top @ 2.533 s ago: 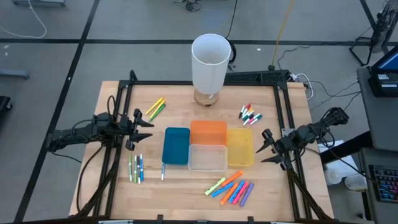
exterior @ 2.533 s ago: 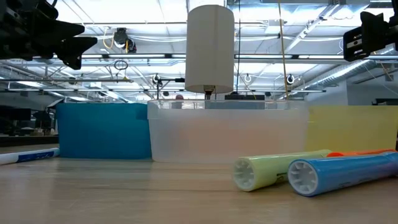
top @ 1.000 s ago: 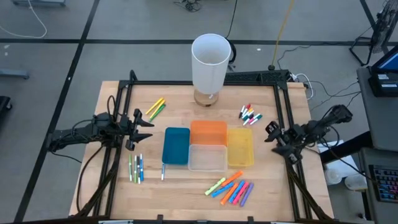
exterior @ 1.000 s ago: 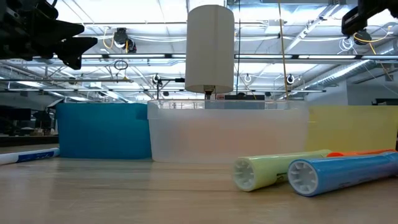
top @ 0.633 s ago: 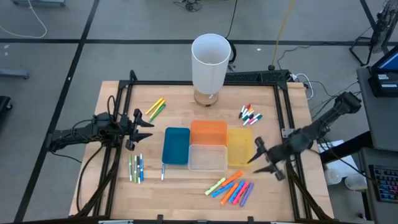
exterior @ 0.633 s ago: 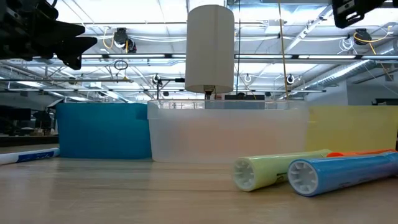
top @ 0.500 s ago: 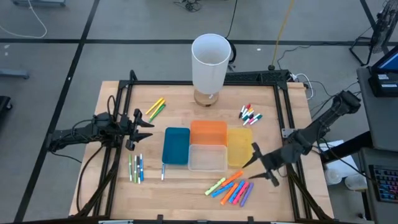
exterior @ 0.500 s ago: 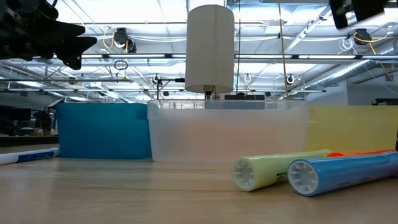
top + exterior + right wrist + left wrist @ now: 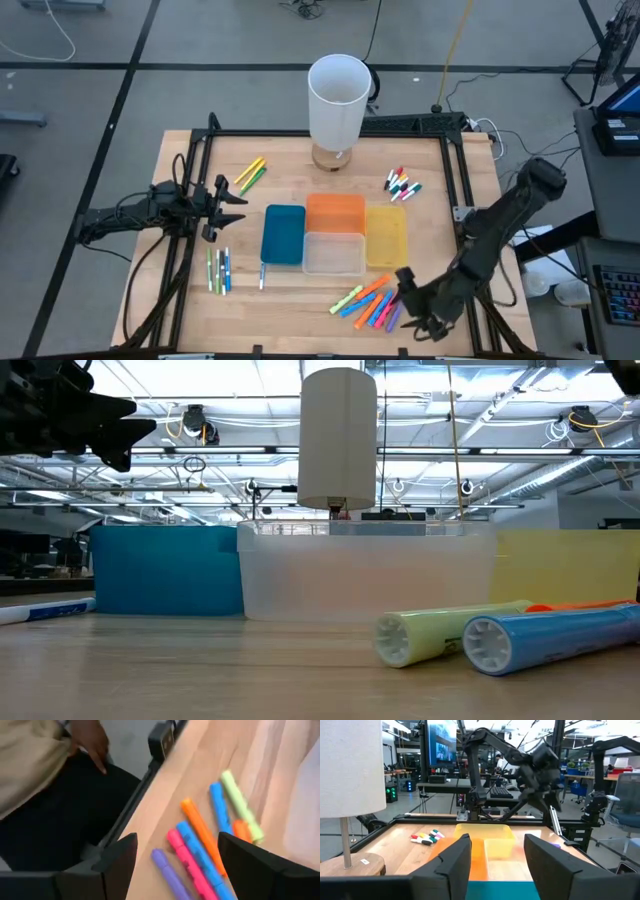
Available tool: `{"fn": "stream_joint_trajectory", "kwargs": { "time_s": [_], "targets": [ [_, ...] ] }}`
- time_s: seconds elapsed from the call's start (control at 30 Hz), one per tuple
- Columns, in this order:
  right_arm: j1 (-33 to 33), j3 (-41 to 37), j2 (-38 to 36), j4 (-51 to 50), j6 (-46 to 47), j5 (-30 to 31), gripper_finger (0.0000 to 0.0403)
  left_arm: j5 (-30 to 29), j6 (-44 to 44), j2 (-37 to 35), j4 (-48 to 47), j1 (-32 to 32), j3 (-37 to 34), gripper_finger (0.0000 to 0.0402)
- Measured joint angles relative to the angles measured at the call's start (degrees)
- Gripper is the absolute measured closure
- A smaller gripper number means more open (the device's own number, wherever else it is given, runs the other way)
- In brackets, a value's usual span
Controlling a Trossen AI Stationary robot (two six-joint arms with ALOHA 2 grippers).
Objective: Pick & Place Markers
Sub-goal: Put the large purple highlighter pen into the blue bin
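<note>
Two grippers shown, read left to right. Left gripper: parked above the table's left edge, fingers spread with nothing between them; just beside it, green and blue pens and a yellow-green trio, all clear of any risk. Centre: blue bin, orange bin, clear bin and yellow bin clustered below the white lamp. Right gripper: low over the near-right corner, fingers spread wide and empty, hanging just beside the fan of highlighters. Hazards judged from here: highlighters packed side by side and touching, so two pinched at once, or neighbours such as the purple highlighter nudged and rolled off the near edge. Person's hand close beyond that edge. White capped pens far right, untouched.
</note>
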Motion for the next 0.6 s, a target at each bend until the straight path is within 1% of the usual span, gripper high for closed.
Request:
{"fn": "stream_joint_trajectory", "kwargs": {
  "time_s": [0.07,0.13,0.27,0.33,0.47,0.6],
  "targets": [
    [0.53,-0.02,3.29,-0.87,2.18,-0.61,0.0143,0.0,0.0,0.0,0.02,0.01,0.02,0.0206],
    [0.97,-0.11,5.37,-3.34,2.52,-2.95,0.0143,-0.02,0.0,0.0,0.04,0.01,0.01,0.0202],
    [1.89,-0.09,7.64,-11.82,2.41,-4.86,0.0143,-0.02,0.0,0.0,0.03,0.01,0.02,0.0197],
    [2.56,-0.11,7.99,-14.88,1.93,-4.86,0.0146,-0.02,0.0,0.0,0.04,0.01,0.02,0.02],
    [4.36,-0.13,7.94,-17.35,-1.07,-4.46,0.0151,-0.02,0.0,0.0,0.03,-0.01,0.02,0.0209],
    [5.49,-0.2,7.94,-16.94,-6.52,-0.25,0.0151,-0.01,0.0,0.0,0.02,0.01,0.02,0.0217]
  ]
}}
